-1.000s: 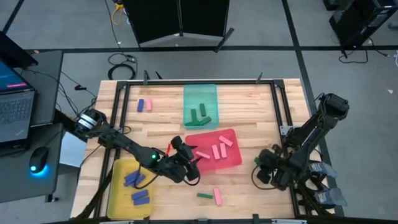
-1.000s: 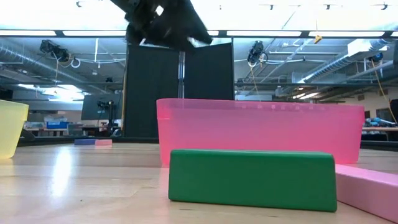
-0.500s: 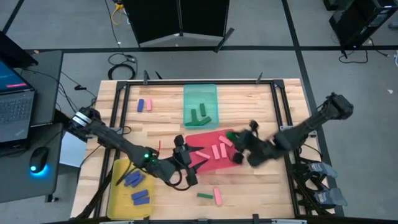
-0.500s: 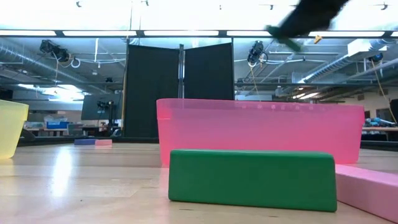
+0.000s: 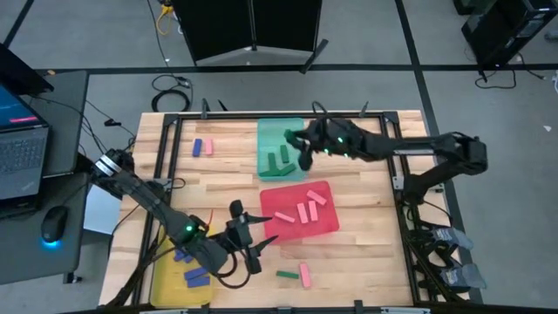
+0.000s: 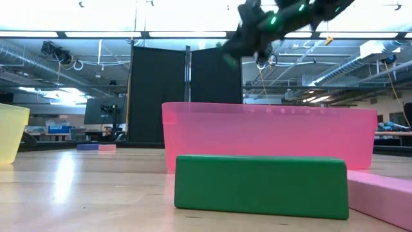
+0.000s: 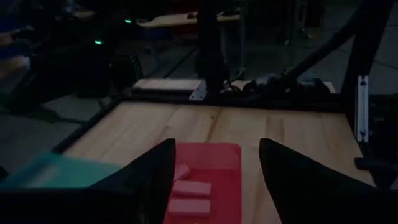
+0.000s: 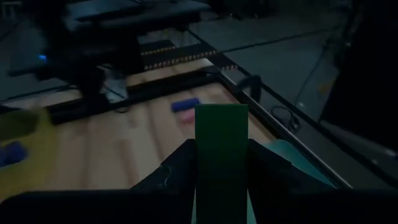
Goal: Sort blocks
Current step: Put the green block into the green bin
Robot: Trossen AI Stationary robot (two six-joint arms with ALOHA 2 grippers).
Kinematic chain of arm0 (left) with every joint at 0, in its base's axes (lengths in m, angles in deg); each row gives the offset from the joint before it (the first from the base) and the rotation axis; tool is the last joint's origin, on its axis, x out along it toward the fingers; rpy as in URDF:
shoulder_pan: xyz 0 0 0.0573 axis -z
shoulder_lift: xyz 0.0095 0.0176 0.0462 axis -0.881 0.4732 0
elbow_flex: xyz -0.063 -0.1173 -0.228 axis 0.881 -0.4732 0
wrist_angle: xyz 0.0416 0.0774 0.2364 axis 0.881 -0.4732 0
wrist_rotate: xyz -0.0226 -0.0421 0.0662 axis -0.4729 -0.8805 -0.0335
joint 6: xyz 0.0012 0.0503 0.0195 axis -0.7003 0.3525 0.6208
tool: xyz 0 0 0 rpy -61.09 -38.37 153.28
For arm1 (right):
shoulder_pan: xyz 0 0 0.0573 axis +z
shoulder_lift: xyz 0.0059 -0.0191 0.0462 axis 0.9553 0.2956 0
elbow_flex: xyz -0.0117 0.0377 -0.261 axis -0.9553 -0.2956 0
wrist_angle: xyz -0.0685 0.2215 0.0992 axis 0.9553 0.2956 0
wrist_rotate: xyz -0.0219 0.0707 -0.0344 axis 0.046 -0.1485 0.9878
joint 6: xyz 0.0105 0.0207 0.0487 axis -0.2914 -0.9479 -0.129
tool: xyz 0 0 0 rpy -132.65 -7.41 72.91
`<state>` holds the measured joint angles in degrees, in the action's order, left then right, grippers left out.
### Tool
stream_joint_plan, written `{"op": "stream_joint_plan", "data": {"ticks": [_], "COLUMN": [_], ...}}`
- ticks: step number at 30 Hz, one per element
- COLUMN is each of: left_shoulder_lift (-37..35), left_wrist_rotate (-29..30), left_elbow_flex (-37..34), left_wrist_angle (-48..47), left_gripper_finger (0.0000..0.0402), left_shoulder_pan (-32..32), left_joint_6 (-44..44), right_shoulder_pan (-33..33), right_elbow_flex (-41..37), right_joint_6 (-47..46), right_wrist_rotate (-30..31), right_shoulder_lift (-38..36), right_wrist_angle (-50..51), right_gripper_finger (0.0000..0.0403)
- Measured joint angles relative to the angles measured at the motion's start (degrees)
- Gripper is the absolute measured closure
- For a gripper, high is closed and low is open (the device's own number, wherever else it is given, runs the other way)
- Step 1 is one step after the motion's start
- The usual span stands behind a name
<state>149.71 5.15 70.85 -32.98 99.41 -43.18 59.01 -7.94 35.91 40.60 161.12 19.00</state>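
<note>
Seen from above, with the right gripper (image 5: 301, 145) stretched out over the teal tray (image 5: 281, 131) at the table's far middle, clamped on a green block (image 5: 295, 137) above three more green blocks (image 5: 279, 160) lying inside. Nearer, the left gripper (image 5: 247, 238) low between the yellow tray (image 5: 164, 277) and the red tray (image 5: 323, 223), fingers spread and empty; four pink blocks (image 5: 304, 209) inside the red tray, blue blocks (image 5: 195, 276) in the yellow one partly covered by the arm. Loose on the wood at the near edge, a green block (image 5: 287, 274) beside a pink block (image 5: 304, 276); by the far left corner, a blue block (image 5: 198, 147) touching a pink one (image 5: 208, 146). At table height, that near green block (image 6: 261, 185) large in front, the pink block (image 6: 382, 190) cut off at the frame's edge, the red tray's wall (image 6: 270, 135) behind, the right gripper blurred high above, its grip hard to read here. Through the left wrist camera, dark fingers (image 7: 152, 171) apart, the red tray (image 7: 224, 180) and its pink blocks (image 7: 189, 188) between them, all dim. Through the right wrist camera, fingers (image 8: 264, 165) pressed on either side of the held green block (image 8: 221, 149), its lower end hidden in the grip.
</note>
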Motion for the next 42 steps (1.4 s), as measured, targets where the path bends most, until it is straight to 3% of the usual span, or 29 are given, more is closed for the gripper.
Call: {"op": "stream_joint_plan", "data": {"ticks": [8,11,14,17,23,29,34,38,42], "left_shoulder_lift": [0.5,0.5,0.5,0.7,2.9,8.4,14.3,18.2,19.8], "left_wrist_rotate": [0.6,0.6,0.5,0.5,-1.9,-11.3,-28.7,-36.0,-39.2], "left_elbow_flex": [0.0,0.0,0.0,0.0,0.0,0.0,0.0,-0.1,-0.1], "left_wrist_angle": [-4.7,-6.2,-8.2,-10.3,-10.7,-10.2,-9.4,-5.1,-1.0], "left_gripper_finger": [0.0163,0.0163,0.0163,0.0163,0.0163,0.0163,0.0163,0.0163,0.0163], "left_shoulder_pan": [-0.5,-0.5,-0.4,-0.4,-0.6,-2.5,-5.3,-5.8,-5.8], "left_joint_6": [-7.9,-10.0,-12.8,-15.5,-17.0,-16.9,-16.7,-13.9,-11.3], "right_shoulder_pan": [-8.6,-9.7,-10.0,-10.0,-8.3,-3.1,4.4,10.9,16.8], "right_elbow_flex": [0.0,0.0,0.0,0.0,-4.0,-11.7,-17.3,-20.3,-21.0], "right_joint_6": [-3.5,-4.5,-4.0,-3.4,-1.5,-1.1,-1.5,-1.5,-1.3], "right_wrist_rotate": [-4.4,-6.8,-8.7,-10.2,-10.8,-10.8,-10.9,-10.0,-4.8], "right_shoulder_lift": [12.4,13.9,13.8,11.9,1.7,-13.9,-24.1,-27.9,-28.3], "right_wrist_angle": [-9.6,-10.5,-11.1,-11.0,-12.8,-12.8,-9.4,-8.3,-8.0], "right_gripper_finger": [0.0284,0.0227,0.0154,0.0113,0.0106,0.0131,0.0138,0.0135,0.0132]}}
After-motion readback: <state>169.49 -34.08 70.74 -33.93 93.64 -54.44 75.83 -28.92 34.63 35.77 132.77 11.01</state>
